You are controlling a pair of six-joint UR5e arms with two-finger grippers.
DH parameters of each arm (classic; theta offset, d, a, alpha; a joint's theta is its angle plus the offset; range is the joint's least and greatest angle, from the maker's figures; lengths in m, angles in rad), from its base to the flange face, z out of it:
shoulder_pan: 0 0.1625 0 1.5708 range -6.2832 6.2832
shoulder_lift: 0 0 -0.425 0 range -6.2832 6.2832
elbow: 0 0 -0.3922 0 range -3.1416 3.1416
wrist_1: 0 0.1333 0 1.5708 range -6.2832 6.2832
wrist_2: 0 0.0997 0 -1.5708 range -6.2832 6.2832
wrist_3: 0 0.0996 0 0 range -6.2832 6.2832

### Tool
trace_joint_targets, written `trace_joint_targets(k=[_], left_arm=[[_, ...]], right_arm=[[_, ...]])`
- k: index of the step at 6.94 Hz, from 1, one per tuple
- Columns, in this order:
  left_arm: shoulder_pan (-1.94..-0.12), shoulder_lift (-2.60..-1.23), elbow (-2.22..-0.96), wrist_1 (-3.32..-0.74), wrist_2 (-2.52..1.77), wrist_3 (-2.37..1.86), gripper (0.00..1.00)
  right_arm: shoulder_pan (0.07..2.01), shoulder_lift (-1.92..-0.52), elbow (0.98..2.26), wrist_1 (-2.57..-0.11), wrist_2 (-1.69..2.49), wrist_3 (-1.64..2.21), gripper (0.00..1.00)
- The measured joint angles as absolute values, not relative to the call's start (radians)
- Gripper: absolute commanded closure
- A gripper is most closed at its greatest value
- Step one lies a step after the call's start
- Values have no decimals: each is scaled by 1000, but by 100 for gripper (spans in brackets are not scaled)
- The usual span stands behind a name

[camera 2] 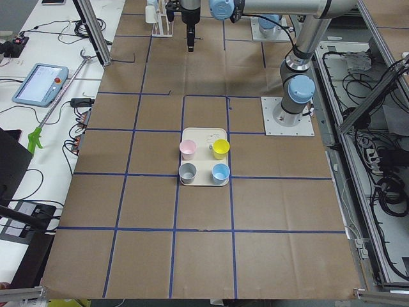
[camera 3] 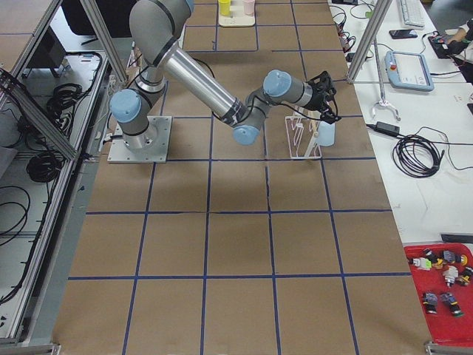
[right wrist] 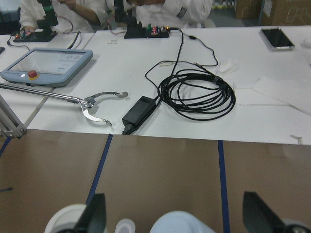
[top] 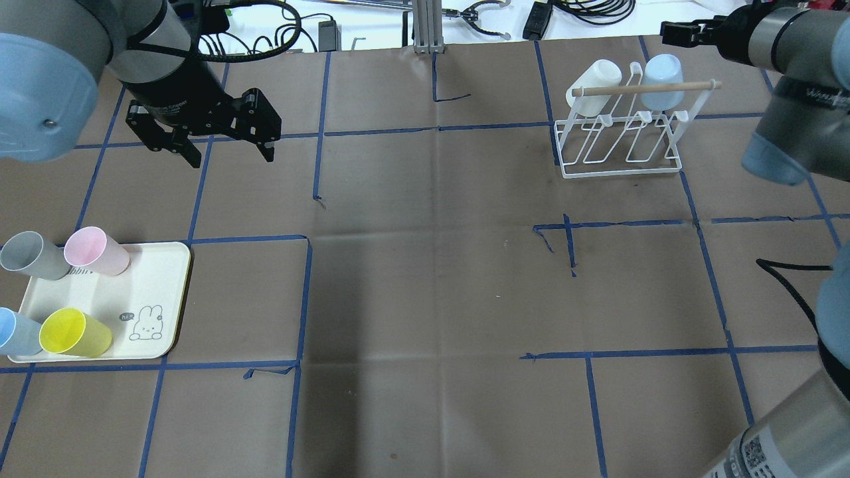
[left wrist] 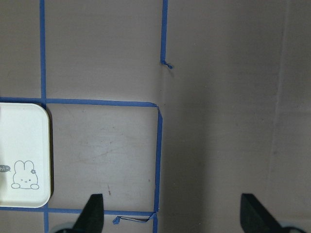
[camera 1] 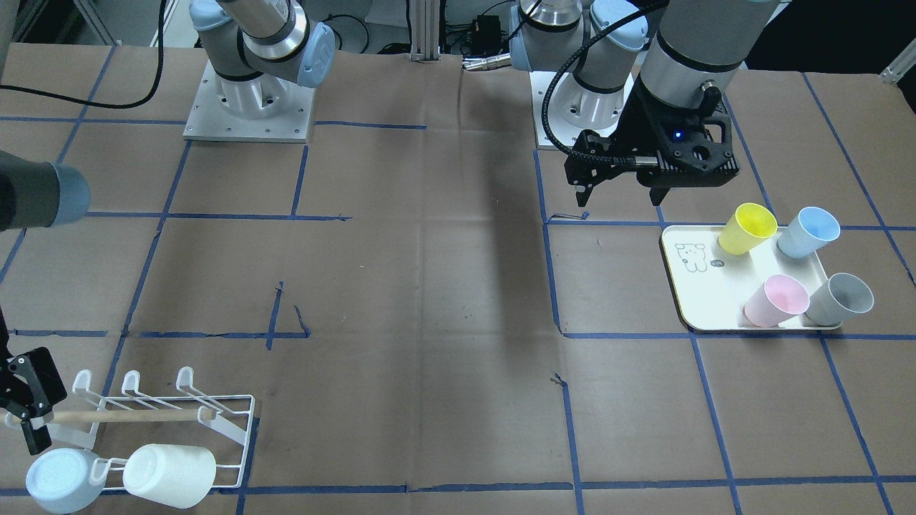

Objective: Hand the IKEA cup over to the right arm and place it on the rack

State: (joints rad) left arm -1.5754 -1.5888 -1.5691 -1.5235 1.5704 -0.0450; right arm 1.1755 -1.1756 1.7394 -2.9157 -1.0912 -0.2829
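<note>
Brown paper (top: 431, 299) gridded with blue tape (top: 664, 352); white bench (right wrist: 262, 126) beyond.

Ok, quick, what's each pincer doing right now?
Left pincer: open, empty, hovering beside the tray.
Right pincer: open, at the light-blue cup on the rack, gripping nothing.

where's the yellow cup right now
In the overhead view the yellow cup stands on the cream tray at the table's left edge, between the light-blue cup and the rabbit drawing.
</note>
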Motion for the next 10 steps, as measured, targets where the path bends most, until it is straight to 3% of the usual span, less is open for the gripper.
trace_joint_targets(k=[5, 7, 10], left_arm=[[-1568, -1586, -1569, -1520, 1571, -41, 0], [-1568, -1586, -1569, -1520, 1571, -41, 0], [-1568, -1586, -1570, -1521, 1571, -41, 0]], right_arm=[[1327, -1484, 1628, -1898, -1479, -181, 0], [1449, -1565, 1610, -1707, -1564, -59, 0], [1576, -1589, 1579, -1637, -1572, -33, 0]])
